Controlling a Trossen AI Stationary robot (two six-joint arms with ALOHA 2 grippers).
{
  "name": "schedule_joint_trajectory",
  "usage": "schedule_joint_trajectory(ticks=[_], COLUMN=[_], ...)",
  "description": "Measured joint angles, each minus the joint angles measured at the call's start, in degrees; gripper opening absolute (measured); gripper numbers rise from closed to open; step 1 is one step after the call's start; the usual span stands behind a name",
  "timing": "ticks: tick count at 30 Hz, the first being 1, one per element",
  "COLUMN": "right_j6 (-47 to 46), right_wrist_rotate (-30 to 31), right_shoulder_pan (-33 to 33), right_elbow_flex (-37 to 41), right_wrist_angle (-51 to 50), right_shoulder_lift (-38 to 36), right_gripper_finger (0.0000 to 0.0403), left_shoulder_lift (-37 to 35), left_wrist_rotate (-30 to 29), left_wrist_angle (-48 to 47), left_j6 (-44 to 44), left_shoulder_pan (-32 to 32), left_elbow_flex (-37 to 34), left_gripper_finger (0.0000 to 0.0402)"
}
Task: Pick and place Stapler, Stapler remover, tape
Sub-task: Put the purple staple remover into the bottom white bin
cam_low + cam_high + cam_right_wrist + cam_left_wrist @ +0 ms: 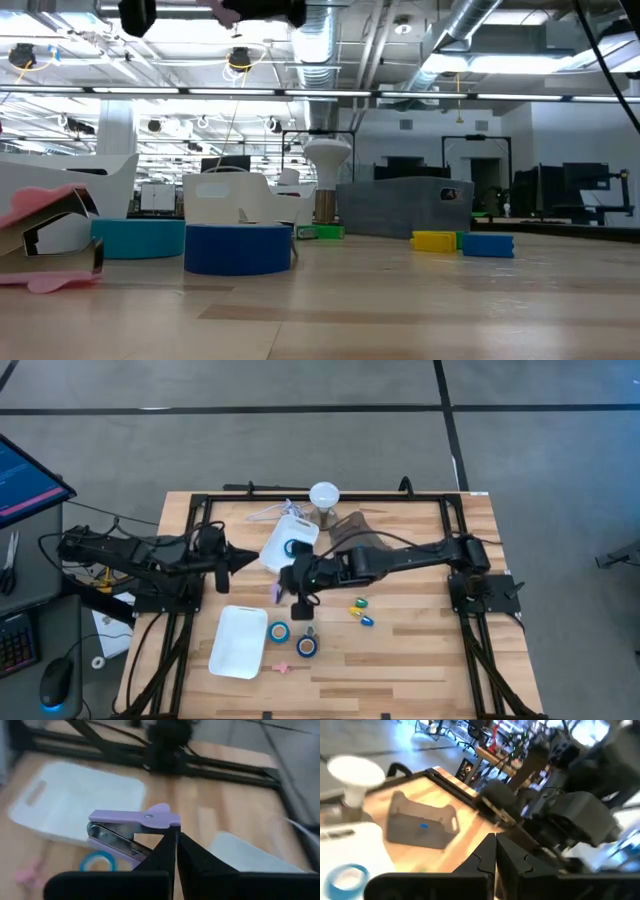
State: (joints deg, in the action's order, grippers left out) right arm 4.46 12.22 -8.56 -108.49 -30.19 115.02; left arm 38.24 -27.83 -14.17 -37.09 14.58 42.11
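My right gripper (175, 851) is shut on a lavender stapler remover (131, 829), held in the air over the table's middle (278, 593), between a white bin (290, 546) and a flat white tray (240, 641). One blue tape roll (291, 546) lies inside the white bin. Two more blue rolls (280, 631) (307, 647) lie flat on the wood near the tray. Three small green, yellow and blue items (361, 612) lie to their right. My left gripper (240, 558) waits shut at the table's left, touching nothing. My right gripper pinches the stapler remover's front claw end (166, 820) between its two fingers. The remover sticks out ahead of the fingertips, with its hinge end (107, 836) pointing away from them. It hangs clear of the table, over the wood beside the tray.
A grey bin (350, 530) and a white lamp-like disc on a stem (324, 494) stand at the far side. A small pink item (283, 669) lies near the front edge. A black frame (190, 520) borders the table. Bare wood shows at the right front.
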Motion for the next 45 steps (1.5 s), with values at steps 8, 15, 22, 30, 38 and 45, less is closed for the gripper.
schedule_joint_trajectory(ticks=[8, 15, 22, 30, 38, 45], right_j6=[3.3, 7.6, 8.2, 9.0, 9.1, 9.1], right_wrist_rotate=[7.6, 8.8, 11.2, 11.7, 11.7, 11.0], right_shoulder_pan=[1.1, 2.3, 2.2, 2.2, 1.8, 1.8], right_elbow_flex=[0.1, 0.1, 0.1, 0.1, 0.1, 0.1], right_wrist_angle=[-1.1, 0.6, 0.7, 0.5, 0.6, 0.6], right_shoulder_lift=[-6.0, -7.8, -7.8, -7.8, -7.8, -7.7], right_gripper_finger=[0.0, 0.0, 0.0, 0.0, 0.0, 0.0], left_shoulder_lift=[1.1, 3.4, 8.7, 13.5, 13.6, 13.6], left_wrist_rotate=[2.7, 8.9, 20.5, 24.9, 25.3, 25.3], left_wrist_angle=[0.7, 8.1, 13.0, 17.1, 18.2, 18.2], left_j6=[-16.4, -31.9, -34.7, -34.8, -33.2, -32.6], left_shoulder_pan=[-2.7, -7.3, -10.6, -11.2, -11.7, -12.5], left_elbow_flex=[0.0, 0.0, 0.0, 0.0, 0.0, 0.0], left_gripper_finger=[0.0032, 0.0119, 0.02, 0.0243, 0.0243, 0.0234])
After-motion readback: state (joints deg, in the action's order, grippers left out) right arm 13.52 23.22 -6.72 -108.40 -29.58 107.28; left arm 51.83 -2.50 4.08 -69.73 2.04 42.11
